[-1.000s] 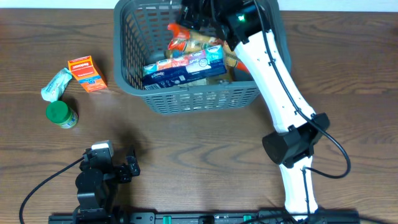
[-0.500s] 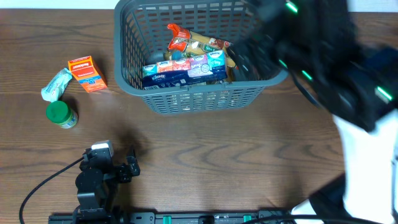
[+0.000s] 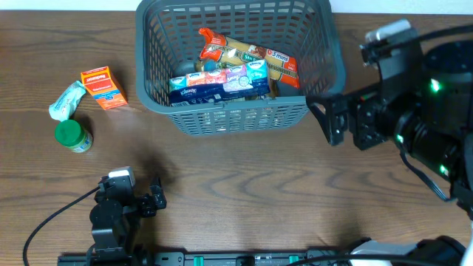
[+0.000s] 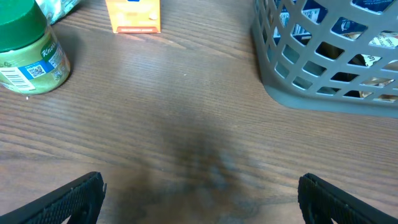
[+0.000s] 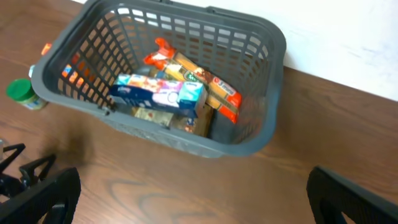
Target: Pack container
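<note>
The dark grey-blue lattice container [image 3: 229, 111] stands at the table's far middle. It holds a blue tissue box [image 3: 218, 83] and an orange pasta packet [image 3: 251, 55], among other packs. It also shows in the right wrist view [image 5: 186, 146] and the left wrist view [image 4: 323, 74]. My right gripper [image 3: 336, 122] is open and empty, raised to the right of the container, with its jaws wide apart [image 5: 199, 199]. My left gripper [image 3: 157, 196] is open and empty, low over the table at the near left [image 4: 200, 199].
Left of the container lie an orange box [image 3: 103, 87], a white-green packet [image 3: 66, 100] and a green-lidded jar [image 3: 72, 136]. The jar [image 4: 28, 53] and the orange box [image 4: 132, 15] show ahead of my left gripper.
My right arm has pulled out from over the container and swung to its right side. The packs stay inside. The left arm has not moved.
</note>
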Controlling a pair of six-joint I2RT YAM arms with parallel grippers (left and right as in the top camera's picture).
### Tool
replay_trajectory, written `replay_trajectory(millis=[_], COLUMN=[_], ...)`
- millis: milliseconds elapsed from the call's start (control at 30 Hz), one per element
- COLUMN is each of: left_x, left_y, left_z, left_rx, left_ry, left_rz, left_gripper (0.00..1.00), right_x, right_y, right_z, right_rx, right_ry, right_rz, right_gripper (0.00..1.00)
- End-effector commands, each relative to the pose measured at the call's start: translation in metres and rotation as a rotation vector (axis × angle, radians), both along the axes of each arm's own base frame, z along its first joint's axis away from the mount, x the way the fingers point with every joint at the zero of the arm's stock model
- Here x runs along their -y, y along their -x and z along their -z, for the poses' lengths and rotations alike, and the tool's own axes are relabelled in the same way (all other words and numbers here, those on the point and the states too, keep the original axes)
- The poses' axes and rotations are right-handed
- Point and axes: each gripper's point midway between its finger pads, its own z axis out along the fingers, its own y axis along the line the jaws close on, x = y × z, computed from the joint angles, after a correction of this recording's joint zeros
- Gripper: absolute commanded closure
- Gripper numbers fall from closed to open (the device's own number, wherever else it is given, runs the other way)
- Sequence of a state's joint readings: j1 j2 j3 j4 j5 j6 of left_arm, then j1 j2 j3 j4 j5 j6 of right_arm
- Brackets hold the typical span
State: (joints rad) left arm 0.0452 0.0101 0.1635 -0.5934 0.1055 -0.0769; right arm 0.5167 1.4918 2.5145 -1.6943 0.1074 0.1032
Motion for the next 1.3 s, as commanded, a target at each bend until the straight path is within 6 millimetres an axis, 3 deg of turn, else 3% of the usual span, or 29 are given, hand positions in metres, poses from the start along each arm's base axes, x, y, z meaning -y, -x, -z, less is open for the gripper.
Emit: replay_trajectory(millis=[0,133,233,500,1267], left_x=[0.000,0.000,0.000,0.000,0.000], left_y=[0.000,0.000,0.000,0.000,0.000], left_z=[0.002,0.002,0.002,0.002,0.002], left_rx=[0.001,0.001,0.001,0.001,0.001], left_ry=[-0.008,-0.008,-0.008,-0.008,-0.008], left_rz=[0.006,0.006,0.006,0.006,0.006], left_gripper=[0.01,0.01,0.02,0.01,0.02], right_x=[0.004,0.015,0.034,0.055,0.059], right_y=[0.004,0.020,0.035,0.071,0.079], right_z=[0.012,0.032,0.047,0.068,0.069], right_rx=[-0.031,-0.080,-0.087,-0.078,-0.083], right_ry=[0.038,0.075,0.121,0.145,0.140], right_rz=[0.003,0.009,0.047,0.027,0.026], right_gripper=[0.01,0.01,0.01,0.01,0.01])
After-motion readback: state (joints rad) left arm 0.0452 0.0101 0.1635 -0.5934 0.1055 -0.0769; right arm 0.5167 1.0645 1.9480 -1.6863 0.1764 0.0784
